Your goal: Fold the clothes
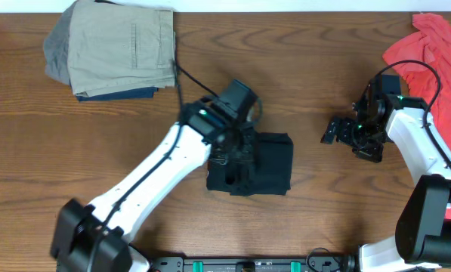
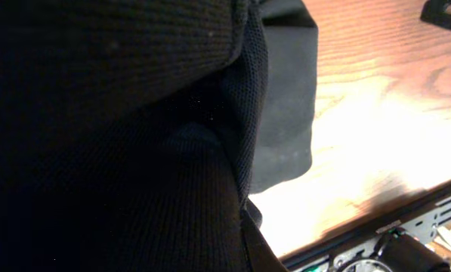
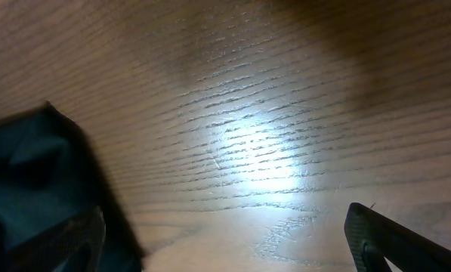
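Left hand (image 1: 236, 151), fingers together, sits on the left part of the black shirt (image 1: 274, 162); a pinch cannot be confirmed. Shirt lies centrally on the worktop (image 1: 323, 219) as a compact rectangle: folding looks nearly complete, final tidying remains. Right hand (image 1: 335, 132) stands open to its right.

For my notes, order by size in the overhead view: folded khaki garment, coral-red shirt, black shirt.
1. folded khaki garment
2. coral-red shirt, cropped by frame
3. black shirt, partly covered by left arm
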Robot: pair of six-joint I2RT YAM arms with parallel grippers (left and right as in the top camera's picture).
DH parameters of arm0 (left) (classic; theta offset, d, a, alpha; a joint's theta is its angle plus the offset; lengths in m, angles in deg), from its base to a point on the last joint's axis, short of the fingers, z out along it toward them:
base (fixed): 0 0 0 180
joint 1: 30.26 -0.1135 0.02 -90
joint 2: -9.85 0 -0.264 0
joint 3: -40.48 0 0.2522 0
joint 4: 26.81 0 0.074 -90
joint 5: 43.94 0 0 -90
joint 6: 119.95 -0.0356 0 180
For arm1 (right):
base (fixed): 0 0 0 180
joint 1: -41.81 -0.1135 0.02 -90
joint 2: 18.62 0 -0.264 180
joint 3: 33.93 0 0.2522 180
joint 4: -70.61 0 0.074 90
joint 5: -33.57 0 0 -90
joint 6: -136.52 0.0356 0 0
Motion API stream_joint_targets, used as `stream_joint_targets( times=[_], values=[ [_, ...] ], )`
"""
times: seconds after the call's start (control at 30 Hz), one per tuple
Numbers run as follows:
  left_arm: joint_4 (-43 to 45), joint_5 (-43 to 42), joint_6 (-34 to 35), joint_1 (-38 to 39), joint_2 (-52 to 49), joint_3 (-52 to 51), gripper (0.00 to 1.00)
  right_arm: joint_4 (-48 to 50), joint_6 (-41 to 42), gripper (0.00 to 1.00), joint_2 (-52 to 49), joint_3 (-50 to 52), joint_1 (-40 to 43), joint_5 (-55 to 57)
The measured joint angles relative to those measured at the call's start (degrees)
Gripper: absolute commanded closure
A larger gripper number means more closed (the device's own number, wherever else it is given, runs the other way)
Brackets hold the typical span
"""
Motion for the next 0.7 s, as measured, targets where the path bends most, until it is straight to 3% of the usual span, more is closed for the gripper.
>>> stream_joint_targets(
  times=[0.57,0.67,0.7],
  values=[
    [6.19,0.02,4.26,5.05,-7.82,0.0,0.92,0.96,0.02,0.01,0.0,0.04,-0.68,-1.25],
    [6.25,0.07,4.22,5.7,-7.82,0.0,0.73,1.33,0.2,0.01,0.0,0.04,-0.87,-1.27],
    [6.4,-0.04,4.35,5.88,-7.82,0.0,0.73,1.31,0.22,0.01,0.0,0.04,-0.92,-1.29]
  ],
)
